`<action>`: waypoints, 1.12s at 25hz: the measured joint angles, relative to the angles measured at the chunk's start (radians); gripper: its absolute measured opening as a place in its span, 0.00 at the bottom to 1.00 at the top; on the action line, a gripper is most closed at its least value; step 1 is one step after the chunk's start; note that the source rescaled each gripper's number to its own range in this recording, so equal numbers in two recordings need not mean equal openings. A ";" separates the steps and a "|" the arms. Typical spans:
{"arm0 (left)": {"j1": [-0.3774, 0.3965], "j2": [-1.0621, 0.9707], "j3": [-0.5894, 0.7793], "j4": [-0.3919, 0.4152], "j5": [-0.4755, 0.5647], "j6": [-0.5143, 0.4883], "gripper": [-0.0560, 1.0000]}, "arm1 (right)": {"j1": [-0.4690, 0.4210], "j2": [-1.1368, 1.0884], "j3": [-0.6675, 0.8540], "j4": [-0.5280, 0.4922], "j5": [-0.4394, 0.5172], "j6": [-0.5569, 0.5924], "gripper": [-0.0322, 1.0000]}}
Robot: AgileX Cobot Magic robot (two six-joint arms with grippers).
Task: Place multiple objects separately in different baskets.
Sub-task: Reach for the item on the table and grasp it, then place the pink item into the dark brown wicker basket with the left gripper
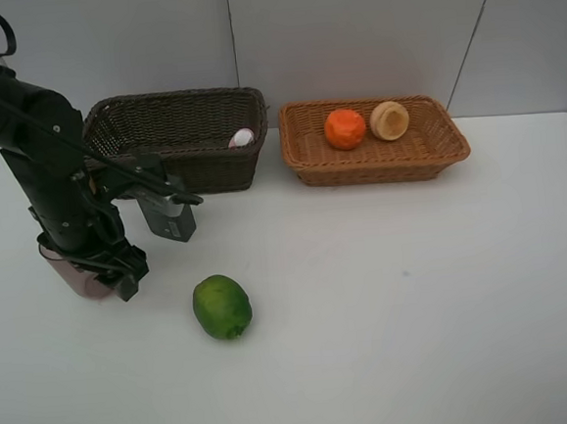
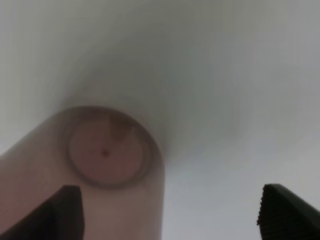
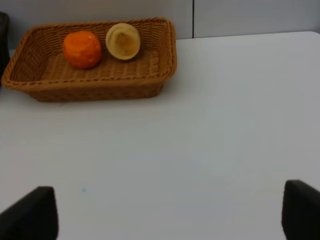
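Note:
A translucent mauve cup (image 1: 83,285) stands at the table's left side, and my left gripper (image 1: 92,271) is down around it. In the left wrist view the cup (image 2: 107,152) lies against one finger (image 2: 50,215) while the other finger (image 2: 290,215) stands well clear, so the gripper (image 2: 170,220) is open. A green lime (image 1: 222,306) lies on the table to the right of the cup. The dark brown basket (image 1: 173,113) holds a pink bottle with a white cap (image 1: 242,137). The tan basket (image 1: 378,160) holds an orange (image 1: 345,129) and a pale round fruit (image 1: 389,120). My right gripper (image 3: 165,220) is open over bare table.
The two baskets stand side by side along the back wall. The right wrist view shows the tan basket (image 3: 90,82) with the orange (image 3: 81,49) and the pale fruit (image 3: 123,41) ahead. My left arm (image 1: 33,143) rises over the table's left side.

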 joint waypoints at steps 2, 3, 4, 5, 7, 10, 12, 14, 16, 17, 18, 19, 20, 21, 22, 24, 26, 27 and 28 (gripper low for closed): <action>0.000 0.000 0.000 0.022 0.003 -0.017 0.70 | 0.000 0.000 0.000 0.000 0.000 0.000 0.97; 0.000 0.000 0.000 0.026 0.009 -0.025 0.55 | 0.000 0.000 0.000 0.000 0.000 0.000 0.97; 0.000 0.000 0.000 0.029 0.017 -0.028 0.38 | 0.000 0.000 0.000 0.000 0.000 0.000 0.97; 0.000 0.000 0.000 0.029 0.028 -0.032 0.20 | 0.000 0.000 0.000 0.000 0.000 0.000 0.97; 0.000 0.000 0.000 0.030 0.042 -0.033 0.05 | 0.000 0.000 0.000 0.000 0.000 0.000 0.97; 0.000 0.000 0.000 0.030 0.047 -0.034 0.06 | 0.000 0.000 0.000 0.000 0.000 0.000 0.97; 0.000 0.000 0.000 0.030 0.047 -0.035 0.06 | 0.000 0.000 0.000 0.000 0.000 0.000 0.97; 0.000 0.000 0.000 0.030 0.048 -0.040 0.06 | 0.000 0.000 0.000 0.000 0.000 0.000 0.97; 0.000 0.000 0.000 0.030 0.048 -0.050 0.06 | 0.000 0.000 0.000 0.000 0.000 0.000 0.97; 0.000 0.000 0.000 0.030 0.048 -0.063 0.06 | 0.000 0.000 0.000 0.000 0.000 0.000 0.97; 0.000 0.000 0.000 0.030 0.048 -0.075 0.06 | 0.000 0.000 0.000 0.000 0.000 0.000 0.97; 0.000 0.000 0.000 0.030 0.048 -0.085 0.06 | 0.000 0.000 0.000 0.000 0.000 0.000 0.97; 0.000 0.000 0.000 0.030 0.048 -0.093 0.06 | 0.000 0.000 0.000 0.000 0.000 0.000 0.97; -0.002 0.000 0.000 0.030 0.048 -0.100 0.06 | 0.000 0.000 0.000 0.000 0.000 0.000 0.97; -0.006 0.000 0.000 0.030 0.049 -0.105 0.06 | 0.000 0.000 0.000 0.000 0.000 0.000 0.97; -0.013 0.000 0.000 0.029 0.049 -0.109 0.06 | 0.000 0.000 0.000 0.000 0.000 0.000 0.97; -0.019 0.000 0.000 0.029 0.054 -0.109 0.06 | 0.000 0.000 0.000 0.000 0.000 0.000 0.97; -0.024 0.000 0.000 0.029 0.061 -0.109 0.06 | 0.000 0.000 0.000 0.000 0.000 0.000 0.97; -0.023 -0.002 0.000 0.028 0.071 -0.109 0.06 | 0.000 0.000 0.000 0.000 0.000 0.000 0.97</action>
